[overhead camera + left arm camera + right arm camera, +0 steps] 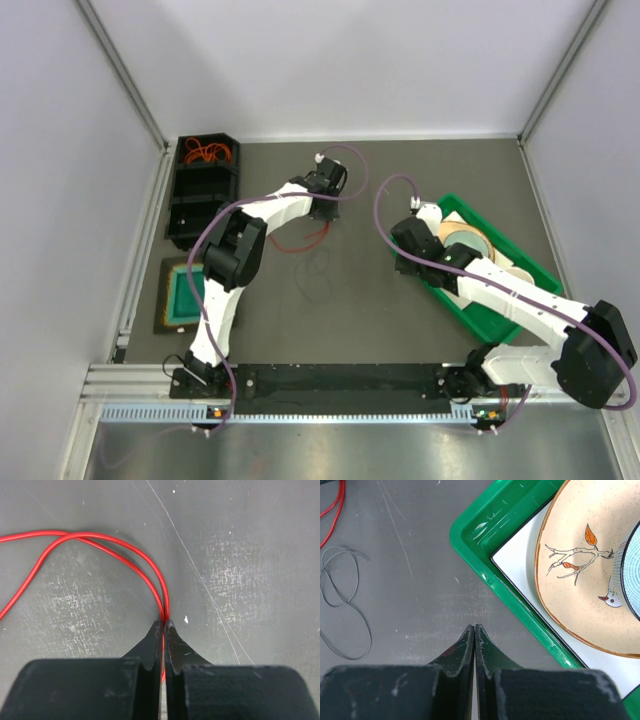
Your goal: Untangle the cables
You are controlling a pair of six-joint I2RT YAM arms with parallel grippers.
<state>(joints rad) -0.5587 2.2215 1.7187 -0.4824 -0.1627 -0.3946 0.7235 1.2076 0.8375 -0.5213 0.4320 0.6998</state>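
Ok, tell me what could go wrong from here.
The left fingers pinch two strands of the red cable together, so pulling may tighten a loop instead of opening it. The dark cable lies loose nearby; the dragged red one could snag it. The right fingers are shut, holding nothing down.

Boxed in by plain pale-grey panel walls (350, 60) joined at slim silver aluminium corner struts (124, 72), floored with a scuffed, scratched dark-grey matte tabletop (380, 330), fronted by a brushed metal sheet (350, 452), lit softly and evenly.
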